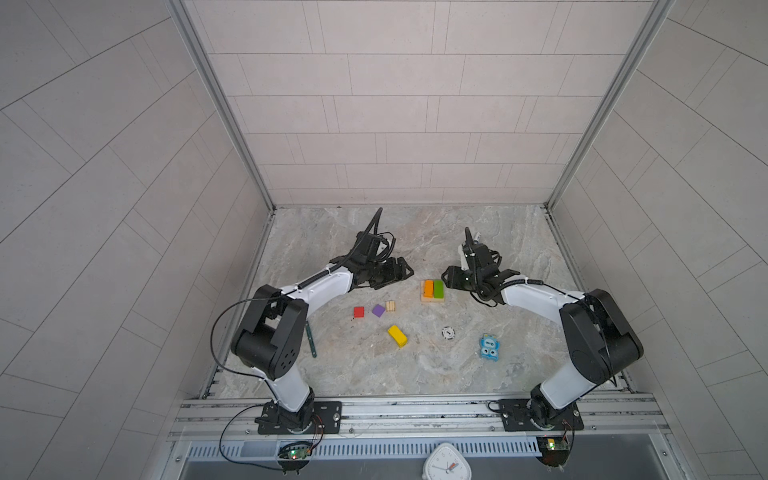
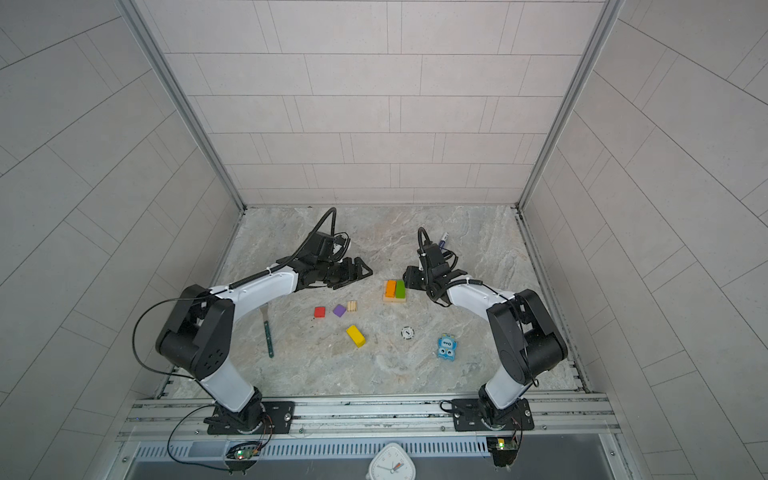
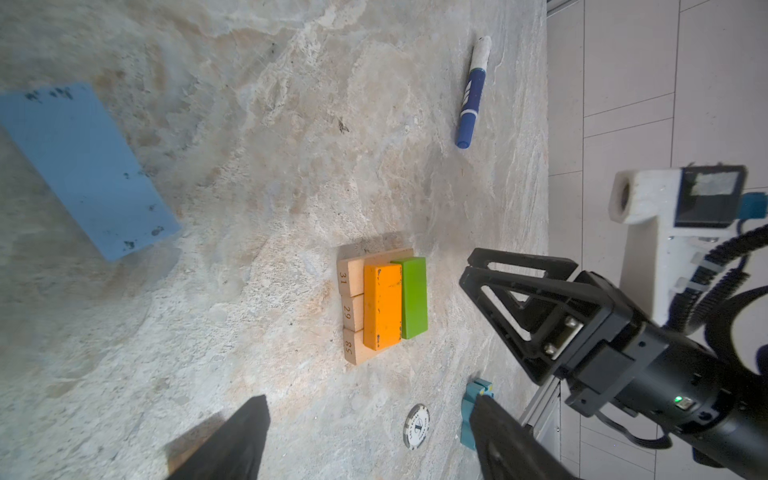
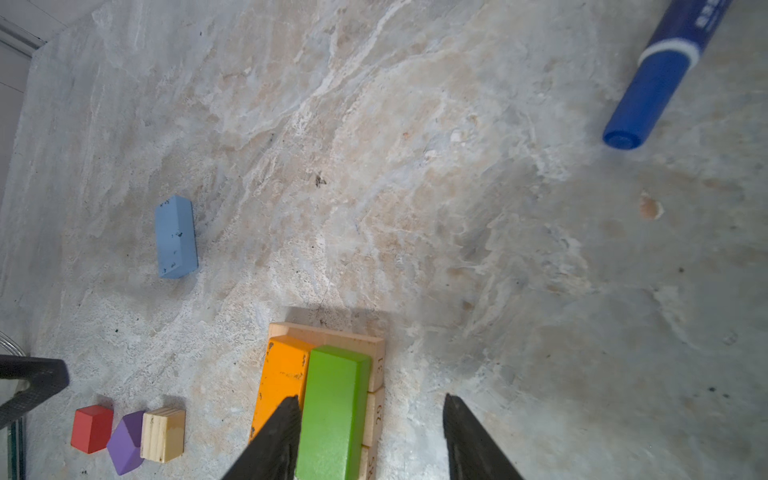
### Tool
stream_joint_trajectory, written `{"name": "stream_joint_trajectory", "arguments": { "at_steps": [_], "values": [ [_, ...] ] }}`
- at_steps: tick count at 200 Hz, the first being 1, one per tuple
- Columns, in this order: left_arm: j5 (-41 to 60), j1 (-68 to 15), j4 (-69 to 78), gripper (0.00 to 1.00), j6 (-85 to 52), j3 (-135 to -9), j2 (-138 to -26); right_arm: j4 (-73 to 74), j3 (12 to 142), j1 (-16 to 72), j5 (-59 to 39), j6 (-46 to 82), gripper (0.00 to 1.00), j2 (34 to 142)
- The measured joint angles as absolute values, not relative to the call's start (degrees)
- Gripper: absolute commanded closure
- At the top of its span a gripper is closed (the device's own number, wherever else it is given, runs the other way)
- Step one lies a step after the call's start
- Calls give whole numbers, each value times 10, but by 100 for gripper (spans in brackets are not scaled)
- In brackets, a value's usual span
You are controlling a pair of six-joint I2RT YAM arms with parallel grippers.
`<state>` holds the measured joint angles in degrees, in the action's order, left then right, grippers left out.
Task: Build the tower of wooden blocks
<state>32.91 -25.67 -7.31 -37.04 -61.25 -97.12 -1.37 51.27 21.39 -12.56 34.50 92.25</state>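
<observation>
right wrist view showed the tower (image 1: 432,290) barely begun: green block (image 4: 332,411) beside orange block (image 4: 282,374) on the tan base (image 4: 332,332), right gripper (image 4: 370,399) spread apart to the right of the green. left gripper (image 3: 370,401) gaped empty. yellow block (image 1: 397,336), blue block (image 4: 176,237) and three cubes (image 4: 124,442) lay loose, unstacked.

Ten wood blocks (image 1: 397,336) — one marker (image 3: 471,93), toy (image 1: 489,347), chip (image 1: 447,333).

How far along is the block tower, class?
Done: tan base laid, orange bar and green bar side by side on it. In hand: nothing; the right gripper stands open to the right of the green bar. To do: yellow bar, blue bar, red cube, purple cube and striped cube lie loose.
</observation>
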Motion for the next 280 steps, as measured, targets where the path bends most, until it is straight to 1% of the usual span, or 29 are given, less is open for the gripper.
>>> {"name": "stream_joint_trajectory", "arguments": {
  "at_steps": [35,79,140,206,242,280],
  "values": [
    [325,-262,-71,17,-369,-615,-994,-3,511,195,-145,333,43,922],
    [298,-269,-80,17,-354,-629,-1009,-3,507,194,-137,312,42,922],
    [284,-276,-80,18,-343,-634,-1031,11,488,194,-153,308,42,922],
    [230,-291,-115,18,-316,-658,-1049,-32,488,194,-98,287,41,922],
    [222,-301,-125,18,-311,-664,-1066,-59,495,204,-70,275,39,923],
    [213,-306,-135,18,-310,-673,-1077,-71,520,210,-60,264,38,936]
  ]
}}
